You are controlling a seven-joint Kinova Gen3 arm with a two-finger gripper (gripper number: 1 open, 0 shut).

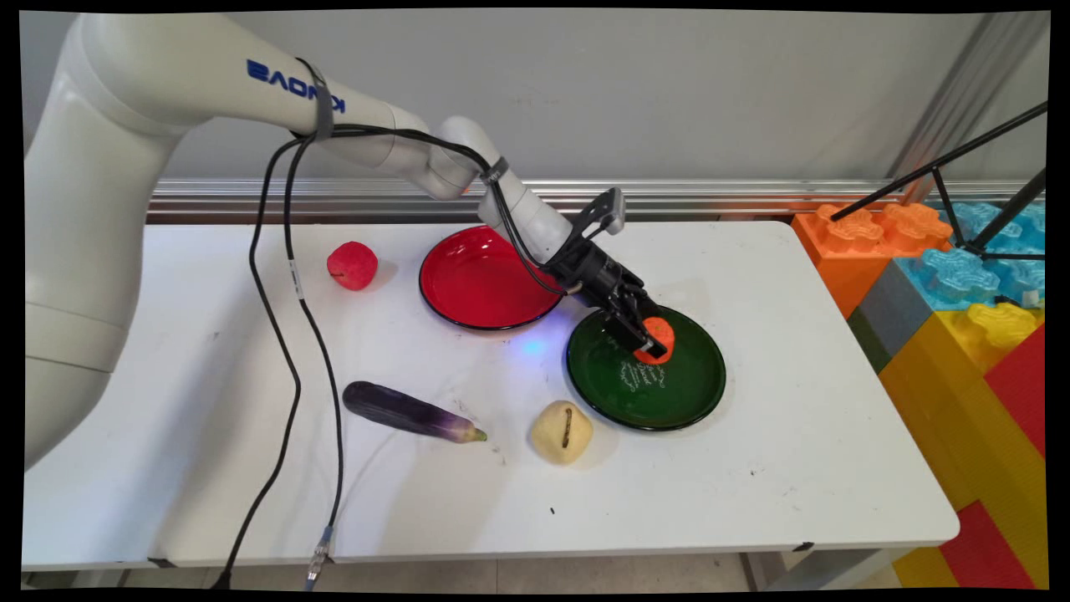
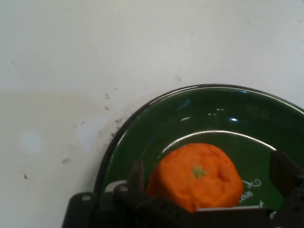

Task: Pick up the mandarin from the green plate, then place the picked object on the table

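Note:
My gripper [image 1: 650, 339] reaches down over the dark green plate [image 1: 669, 401], which stands right of the table's middle. An orange tangerine-like fruit [image 1: 660, 334] lies on the far part of that plate, between my fingers. In the hand view the orange fruit [image 2: 197, 175] sits low in the picture on the green plate [image 2: 142, 137]. The left finger [image 2: 137, 173] is close against its side and the right finger [image 2: 285, 171] stands off from it, so the gripper [image 2: 211, 168] is open around the fruit.
A red plate [image 1: 476, 284] lies just left of the green one, touching or nearly so. A red fruit [image 1: 352, 265] is at the back left, a purple eggplant [image 1: 410, 411] and a pale yellow fruit [image 1: 562, 431] in front. Big coloured blocks [image 1: 961, 318] stand beyond the table's right edge.

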